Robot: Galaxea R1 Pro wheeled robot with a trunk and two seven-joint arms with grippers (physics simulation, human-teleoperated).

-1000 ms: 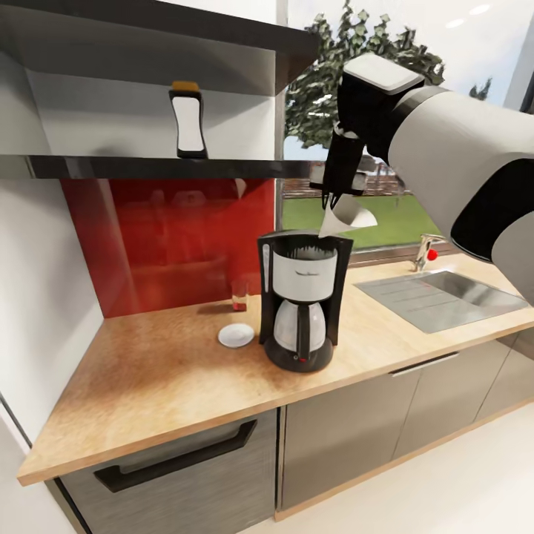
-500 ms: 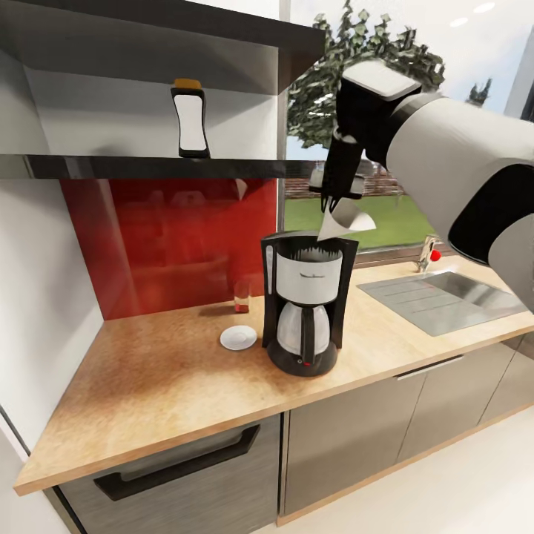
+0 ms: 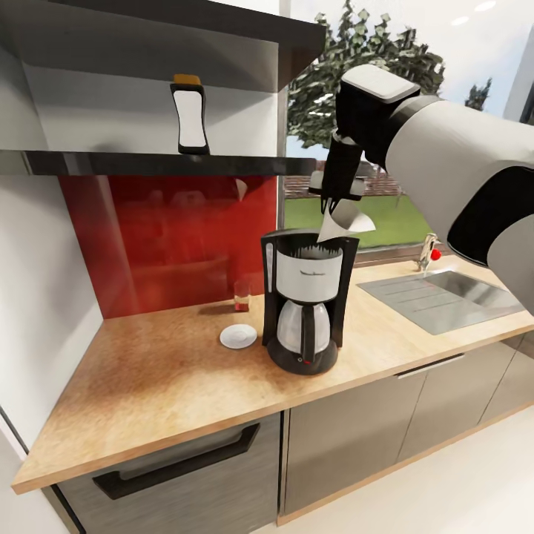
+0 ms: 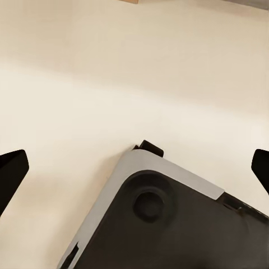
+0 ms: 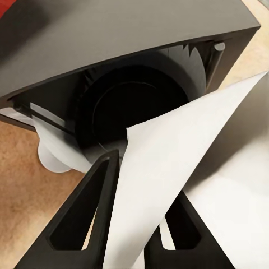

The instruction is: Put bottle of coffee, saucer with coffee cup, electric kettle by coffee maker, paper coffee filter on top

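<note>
Over the last second the right tool [image 3: 331,210] had crept a little to the left and lower, so that the paper coffee filter [image 3: 343,219] pinched between its closed fingers came to hang with its lower tip just at the far right rim of the coffee maker [image 3: 305,300]. A second before, the cone had hung slightly further right of the machine's open top; the whole view had also shifted a touch, so part of that drift belonged to the camera. In the right wrist view the filter [image 5: 168,185] was clamped between the two dark fingers [image 5: 84,218], and the round black basket of the coffee maker [image 5: 129,112] lay directly beyond it.

I judged the placing step nearly lined up: the filter was above the basket but not yet resting on it, and a short descent before release seemed to remain.

The left tool [image 4: 134,168] stood wide open and empty, its tips at the edges of its own view over pale floor.

Elsewhere nothing had moved. The bottle of coffee [image 3: 189,117] stood on the kitchen shelf [image 3: 148,163], the saucer [image 3: 238,337] lay on the desk [image 3: 163,378] just left of the coffee maker, with no cup on it, and a small glass [image 3: 240,294] stood behind it against the red backsplash [image 3: 163,237].
</note>
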